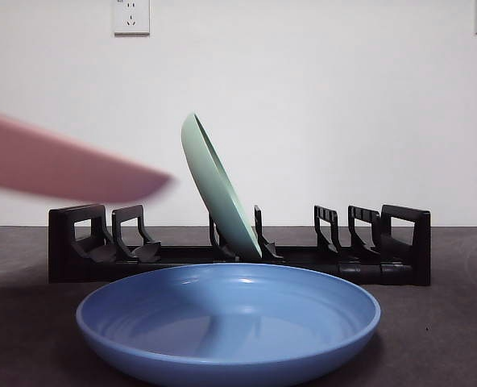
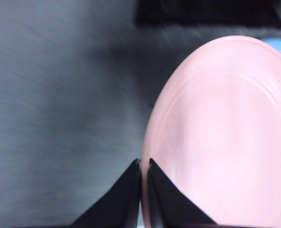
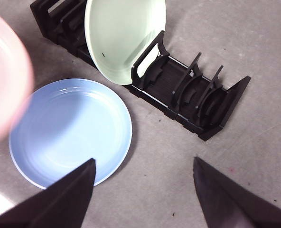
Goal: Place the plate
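The worktop [image 3: 254, 57] is dark grey and matte, and behind it stands a plain white wall [image 1: 327, 97] with two sockets. A black dish rack [image 1: 238, 246] lies across the worktop; a green plate [image 1: 218, 189] leans tilted in one middle slot. A blue plate [image 1: 230, 322] lies flat just in front of the rack. The left tool [image 2: 144, 166] pinches the rim of the pink plate [image 2: 221, 137], held in the air near the rack's end. The right tool [image 3: 143, 178] is spread wide, above the worktop.
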Available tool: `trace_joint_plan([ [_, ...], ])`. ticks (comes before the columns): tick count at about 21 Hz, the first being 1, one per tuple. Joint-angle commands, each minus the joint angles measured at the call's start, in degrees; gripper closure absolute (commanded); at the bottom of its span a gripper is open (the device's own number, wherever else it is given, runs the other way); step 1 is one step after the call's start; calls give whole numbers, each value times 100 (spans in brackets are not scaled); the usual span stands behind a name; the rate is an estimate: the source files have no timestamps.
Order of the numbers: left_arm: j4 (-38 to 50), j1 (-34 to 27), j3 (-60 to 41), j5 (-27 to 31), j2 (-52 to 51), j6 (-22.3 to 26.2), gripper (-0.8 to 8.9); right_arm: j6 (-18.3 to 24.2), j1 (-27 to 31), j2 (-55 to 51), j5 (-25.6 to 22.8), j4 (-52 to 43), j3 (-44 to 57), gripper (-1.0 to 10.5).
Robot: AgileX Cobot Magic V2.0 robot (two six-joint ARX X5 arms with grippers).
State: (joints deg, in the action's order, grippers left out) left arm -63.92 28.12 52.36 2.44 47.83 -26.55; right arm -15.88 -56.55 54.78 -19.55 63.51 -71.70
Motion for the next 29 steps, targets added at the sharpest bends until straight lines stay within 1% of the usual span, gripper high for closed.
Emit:
trace_joint_plan([
  [1,660,175,-396,-140,131,-435,805,-173,-59,44,-17,-39,-107,621],
  [5,1263,431,-719,-140,474,-592,805,-170,-59,44,-17,-37,-107,621],
  [10,2188,828,-721,-140,1399,-612,805,-173,-59,44,-20,-42,-107,621],
  [15,2988,964,-721,-142,2186,-621,805,-175,-59,46,-20,-42,-107,621],
  [24,3683,1088,-721,-232,3058,-632,805,-175,-59,46,-28,-44,-107,621],
  [29,3825,1209,-721,-232,3320,-627,798,-221,-59,46,-26,-42,-107,621],
])
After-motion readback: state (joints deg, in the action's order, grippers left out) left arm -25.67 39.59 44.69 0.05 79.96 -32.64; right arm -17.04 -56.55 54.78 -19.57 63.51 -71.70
